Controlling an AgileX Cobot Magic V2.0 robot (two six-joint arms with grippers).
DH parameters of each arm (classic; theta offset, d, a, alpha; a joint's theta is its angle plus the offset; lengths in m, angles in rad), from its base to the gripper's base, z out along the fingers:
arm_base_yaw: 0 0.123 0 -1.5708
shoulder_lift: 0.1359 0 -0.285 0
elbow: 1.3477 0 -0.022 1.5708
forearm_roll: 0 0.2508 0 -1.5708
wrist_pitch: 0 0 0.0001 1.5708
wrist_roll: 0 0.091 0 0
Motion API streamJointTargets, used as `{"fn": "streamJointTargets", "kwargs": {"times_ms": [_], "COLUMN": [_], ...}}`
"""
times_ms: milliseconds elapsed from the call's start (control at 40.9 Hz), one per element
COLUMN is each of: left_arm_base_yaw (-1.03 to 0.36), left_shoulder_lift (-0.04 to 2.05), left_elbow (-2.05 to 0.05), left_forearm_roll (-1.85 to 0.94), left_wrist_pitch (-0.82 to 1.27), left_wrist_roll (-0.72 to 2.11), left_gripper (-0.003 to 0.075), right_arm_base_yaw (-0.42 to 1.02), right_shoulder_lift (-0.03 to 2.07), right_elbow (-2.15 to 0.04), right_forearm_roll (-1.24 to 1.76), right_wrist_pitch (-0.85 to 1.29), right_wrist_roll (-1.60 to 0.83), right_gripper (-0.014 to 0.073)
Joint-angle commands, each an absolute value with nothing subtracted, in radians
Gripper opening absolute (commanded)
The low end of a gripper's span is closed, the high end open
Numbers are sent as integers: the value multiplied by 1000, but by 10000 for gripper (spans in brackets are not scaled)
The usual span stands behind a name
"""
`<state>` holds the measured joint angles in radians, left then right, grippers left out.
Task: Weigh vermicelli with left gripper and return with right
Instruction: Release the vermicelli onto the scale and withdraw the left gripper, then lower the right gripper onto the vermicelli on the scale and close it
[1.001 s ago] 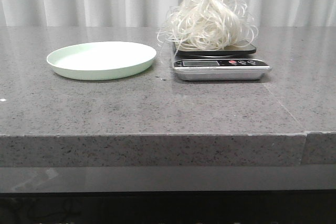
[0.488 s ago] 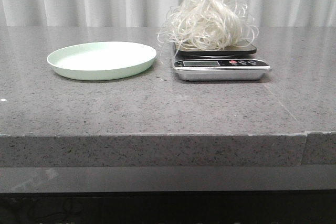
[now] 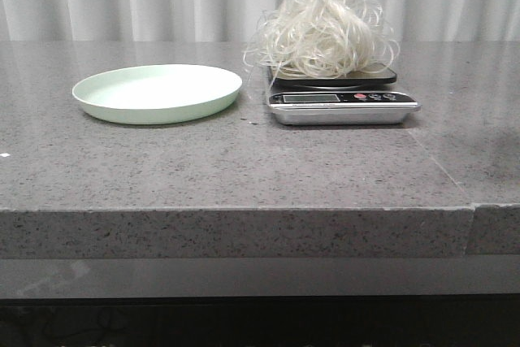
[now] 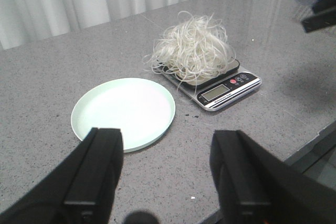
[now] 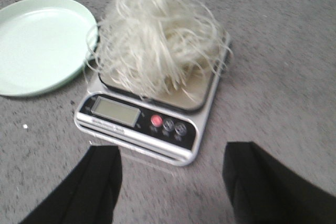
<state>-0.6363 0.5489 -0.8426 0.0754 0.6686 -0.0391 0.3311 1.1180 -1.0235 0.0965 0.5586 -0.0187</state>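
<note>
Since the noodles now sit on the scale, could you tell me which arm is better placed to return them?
The right: its open pincer faces the vermicelli on the scale closely, while the left pincer sits farther back, nearer the plate.

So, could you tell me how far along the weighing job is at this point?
Done: the vermicelli sits on the scale, and the green plate is bare. In hand: the right gripper, open, faces the scale; the left gripper is open and holds nothing. Left: grasp the noodles and return them to the plate.

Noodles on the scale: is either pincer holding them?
No. Both pincers, left and right, are open and empty; the noodles lie loose on the scale.
</note>
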Motion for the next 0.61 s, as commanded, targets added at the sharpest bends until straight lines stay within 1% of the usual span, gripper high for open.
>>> {"fn": "streamJointTargets", "kwargs": {"times_ms": [0,220,366,586], "left_arm_base_yaw": [-634,-634,-634,-634], "left_shoulder_lift": [551,551,551,551], "left_elbow": [-867,-867,-867,-867], "left_forearm_roll": [76,76,76,76], "left_wrist_pitch": [592,593,594,601], "left_wrist_roll": [-49,-49,-49,-49], "left_gripper": [439,439,439,439], "right_arm_base_yaw": [357,366,366,366], "right_shoulder_lift": [1199,1425,1560,1709], "right_elbow": [-1138,-1336,-1453,-1584], "right_forearm_roll": [98,94,29,8], "right_wrist_pitch": [498,499,511,551], "right_wrist_roll": [-29,-64,-68,-68], "right_gripper": [524,524,524,524]}}
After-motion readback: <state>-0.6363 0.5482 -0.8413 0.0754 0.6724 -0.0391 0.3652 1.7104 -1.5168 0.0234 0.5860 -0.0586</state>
